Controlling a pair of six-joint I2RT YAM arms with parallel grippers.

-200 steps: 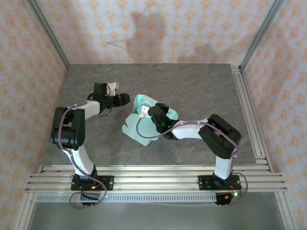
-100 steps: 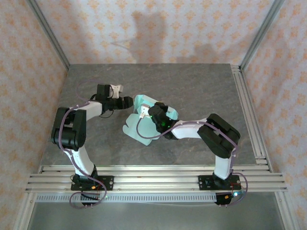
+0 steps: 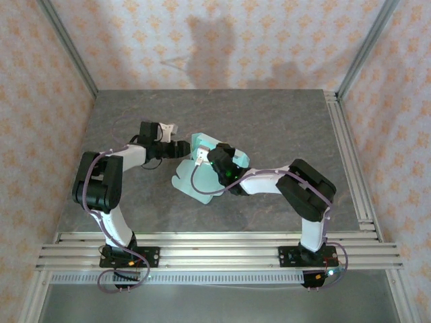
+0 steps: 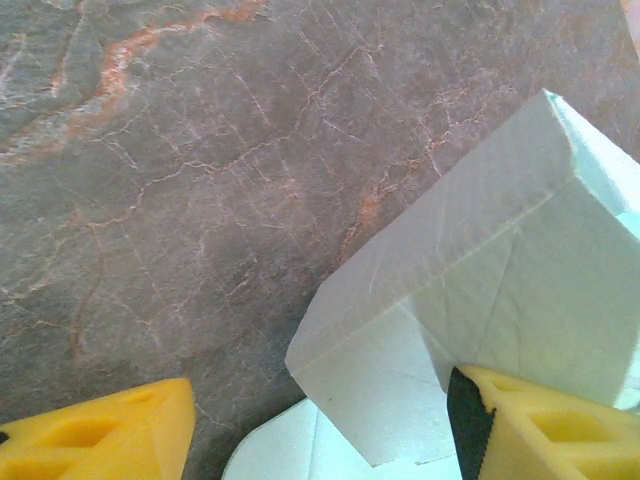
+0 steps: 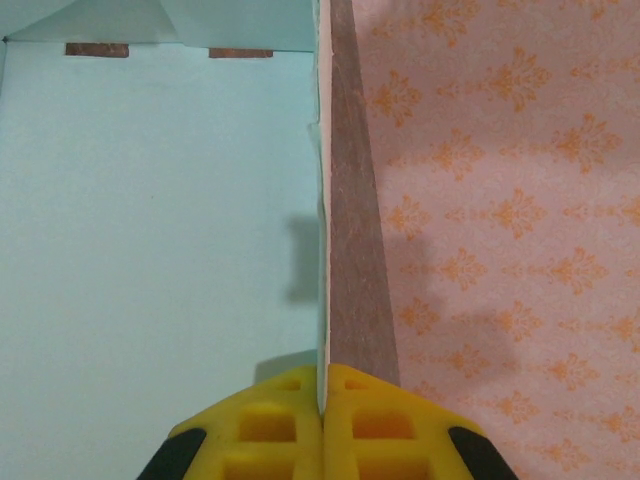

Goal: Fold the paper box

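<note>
The paper box is a pale mint-green card, partly folded, lying mid-table with one wall raised. My right gripper is shut on that wall; the right wrist view shows the yellow fingertips pinching the card's thin edge, with the box's inner face to the left. My left gripper stands open just left of the box's upper flap. In the left wrist view, a folded corner of the box reaches in between the two yellow fingers, close against the right one.
The grey stone table has aluminium rails along its near edge and right side. Patterned walls enclose the back and sides. Open tabletop lies behind and to the right of the box.
My left gripper has moved to the right, closing the gap to the box's upper flap. The right arm and the box have stayed put.
</note>
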